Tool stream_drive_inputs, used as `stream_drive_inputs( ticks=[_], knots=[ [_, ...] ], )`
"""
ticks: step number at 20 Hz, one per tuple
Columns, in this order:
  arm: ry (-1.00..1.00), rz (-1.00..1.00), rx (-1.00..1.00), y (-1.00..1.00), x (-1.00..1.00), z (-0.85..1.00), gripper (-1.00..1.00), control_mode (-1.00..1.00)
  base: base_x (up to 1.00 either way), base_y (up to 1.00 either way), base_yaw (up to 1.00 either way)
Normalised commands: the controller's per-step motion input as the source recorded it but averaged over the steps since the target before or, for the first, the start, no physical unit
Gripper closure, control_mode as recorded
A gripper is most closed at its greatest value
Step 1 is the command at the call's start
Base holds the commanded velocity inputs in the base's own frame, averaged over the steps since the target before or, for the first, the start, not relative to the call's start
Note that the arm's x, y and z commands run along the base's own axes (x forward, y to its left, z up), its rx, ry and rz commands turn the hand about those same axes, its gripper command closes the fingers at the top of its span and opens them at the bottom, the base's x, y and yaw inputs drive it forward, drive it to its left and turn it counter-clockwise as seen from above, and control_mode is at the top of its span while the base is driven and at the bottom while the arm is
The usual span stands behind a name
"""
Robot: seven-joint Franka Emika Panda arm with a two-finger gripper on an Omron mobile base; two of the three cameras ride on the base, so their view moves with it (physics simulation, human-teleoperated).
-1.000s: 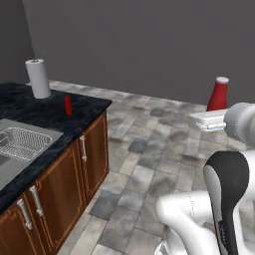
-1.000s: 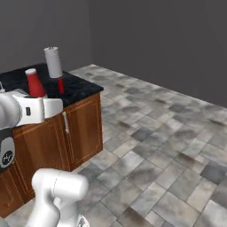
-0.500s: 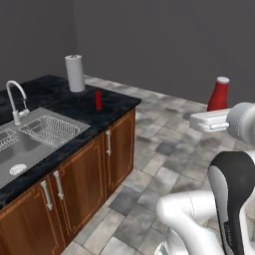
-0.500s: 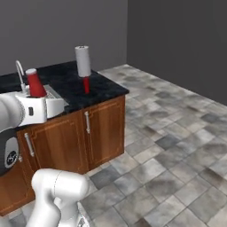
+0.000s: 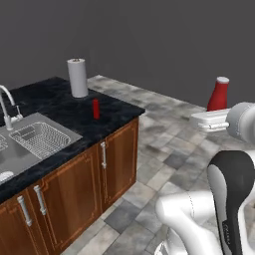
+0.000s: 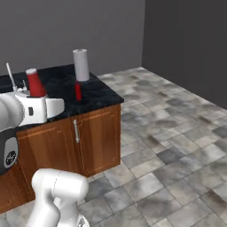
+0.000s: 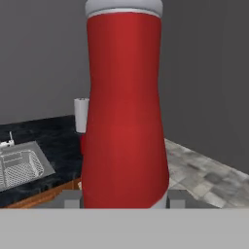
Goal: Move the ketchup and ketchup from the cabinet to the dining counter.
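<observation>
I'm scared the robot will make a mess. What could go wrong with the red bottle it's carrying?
1. The pale-capped red ketchup bottle stands tall in the gripper, pinched only near its base, so it might tip or slip.
2. An all-red ketchup bottle and a white paper towel roll stand close together on the black marble dining counter; setting down beside them could knock one over.
3. The steel sink is nearby; a bottle could fall in.

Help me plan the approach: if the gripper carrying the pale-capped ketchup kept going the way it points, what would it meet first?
Probably the dining counter near the paper towel roll and the all-red ketchup, though the held ketchup blocks much of the hand view, so depth is uncertain.
</observation>
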Motion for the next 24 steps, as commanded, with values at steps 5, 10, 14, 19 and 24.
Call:
stream_drive_inputs(
  ticks=[5,10,14,19,24],
  knots=[
    [0.0,0.0,0.0,0.0,0.0,0.0,1.0,1.0,0.68,-0.36,0.49],
    [0.0,0.0,0.0,0.0,0.0,0.0,1.0,1.0,0.7,-0.55,0.56],
    [0.0,0.0,0.0,0.0,0.0,0.0,1.0,1.0,0.61,-0.61,0.58],
    [0.0,0.0,0.0,0.0,0.0,0.0,1.0,1.0,0.34,-0.8,0.46],
    [0.0,0.0,0.0,0.0,0.0,0.0,1.0,1.0,0.3,-0.63,0.34]
  ],
)
